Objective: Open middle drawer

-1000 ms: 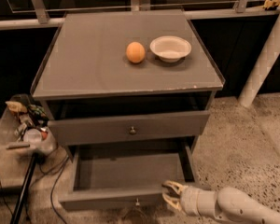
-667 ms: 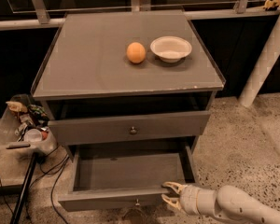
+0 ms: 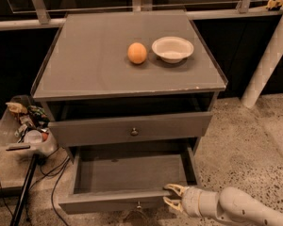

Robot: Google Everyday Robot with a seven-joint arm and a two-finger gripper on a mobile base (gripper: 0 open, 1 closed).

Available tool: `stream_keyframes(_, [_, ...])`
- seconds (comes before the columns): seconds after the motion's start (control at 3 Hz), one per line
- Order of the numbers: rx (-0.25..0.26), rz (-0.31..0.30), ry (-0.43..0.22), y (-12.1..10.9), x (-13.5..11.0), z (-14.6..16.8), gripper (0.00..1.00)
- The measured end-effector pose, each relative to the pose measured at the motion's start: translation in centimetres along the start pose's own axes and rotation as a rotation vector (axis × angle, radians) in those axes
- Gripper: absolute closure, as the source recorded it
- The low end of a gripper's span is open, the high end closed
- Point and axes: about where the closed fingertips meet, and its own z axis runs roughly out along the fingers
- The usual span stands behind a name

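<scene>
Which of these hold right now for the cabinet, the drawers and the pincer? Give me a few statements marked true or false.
1. The middle drawer is pulled well out, with its inside showing. True.
2. The pincer is at the knob of the taller drawer above. False: it is at the right part of the middle drawer's front edge, fingers apart.
3. An orange lies left of a white bowl on the cabinet top. True.
4. The orange sits inside the bowl. False: it lies beside the bowl, apart from it.
</scene>
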Motion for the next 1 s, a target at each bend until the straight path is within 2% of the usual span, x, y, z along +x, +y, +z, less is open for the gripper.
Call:
stream_keyframes(0.33, [0.0,0.0,0.0,0.0,0.0,0.0,0.75])
stream_keyframes(1.0, [0.0,0.0,0.0,0.0,0.0,0.01,0.29])
